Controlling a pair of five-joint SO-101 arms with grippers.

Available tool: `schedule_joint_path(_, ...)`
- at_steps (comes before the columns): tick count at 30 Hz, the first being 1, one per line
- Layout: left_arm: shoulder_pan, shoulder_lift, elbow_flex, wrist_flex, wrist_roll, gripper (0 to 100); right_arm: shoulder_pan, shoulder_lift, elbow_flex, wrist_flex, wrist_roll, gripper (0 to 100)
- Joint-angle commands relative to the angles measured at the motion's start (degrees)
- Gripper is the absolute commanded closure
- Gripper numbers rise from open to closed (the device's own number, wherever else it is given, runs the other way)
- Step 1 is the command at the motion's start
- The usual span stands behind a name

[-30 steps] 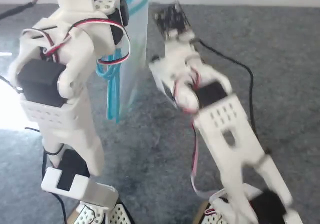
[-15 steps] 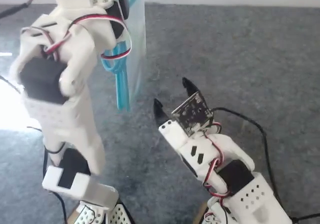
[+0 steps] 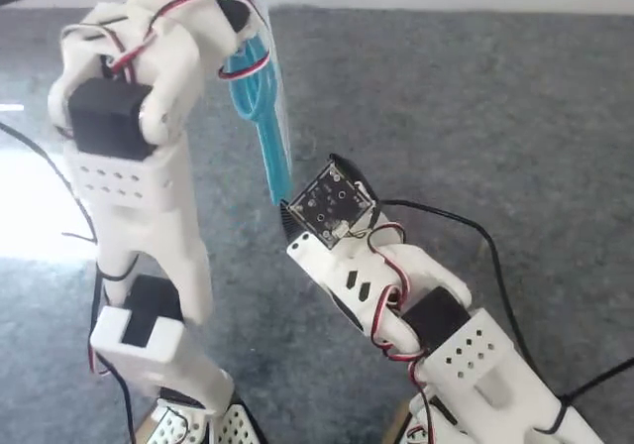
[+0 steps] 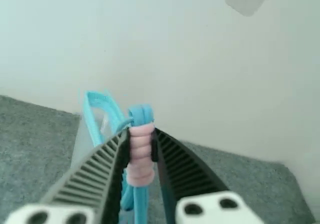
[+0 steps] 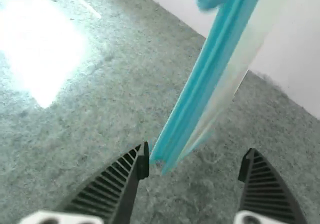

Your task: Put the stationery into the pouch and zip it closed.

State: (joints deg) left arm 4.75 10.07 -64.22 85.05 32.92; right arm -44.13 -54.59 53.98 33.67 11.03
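The pouch (image 3: 269,137), clear-sided with a blue zipper edge, hangs in the air at the far left of the scene, its lower corner well above the grey carpet (image 3: 475,117). It is turned nearly edge-on to the high camera, so it reads as a narrow blue strip, whereas a second ago it showed its broad clear face. The left gripper (image 4: 140,136) carries it from above, jaws pressed together on a pink ribbed piece (image 4: 139,156) and the blue loop (image 4: 141,115) at the pouch's top; whether that pink piece belongs to the pouch cannot be told. The right gripper (image 5: 195,159) sits just below and to the near right of the pouch's lower corner, jaws spread wide, one fingertip (image 5: 143,160) just beside the blue edge and the other well clear of it, with no contact visible. A second ago the right arm was stretched far out beside the pouch; half a second ago it had drawn back toward the near side, and it has now come in under the hanging corner. The left arm has shifted a little sideways since then. A bright patch of light (image 3: 30,196) lies on the carpet at the left, and a white wall (image 4: 175,44) stands behind.
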Motion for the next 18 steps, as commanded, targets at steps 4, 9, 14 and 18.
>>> schedule_joint_path(4,-0.5,-0.7,-0.5,-2.8,0.7,99,0.0,0.3,-3.5,-1.9,0.7,69.9)
schedule_joint_path(9,-0.2,-0.8,-0.5,-2.6,0.5,99,0.8,0.7,1.8,-6.0,3.5,70.1)
schedule_joint_path(14,2.4,-3.0,-0.5,0.1,-0.6,99,3.3,9.0,1.7,-14.0,5.6,70.2)
schedule_joint_path(18,4.6,-5.2,-0.4,0.9,-0.7,99,3.1,20.6,-8.4,-12.0,4.9,70.2)
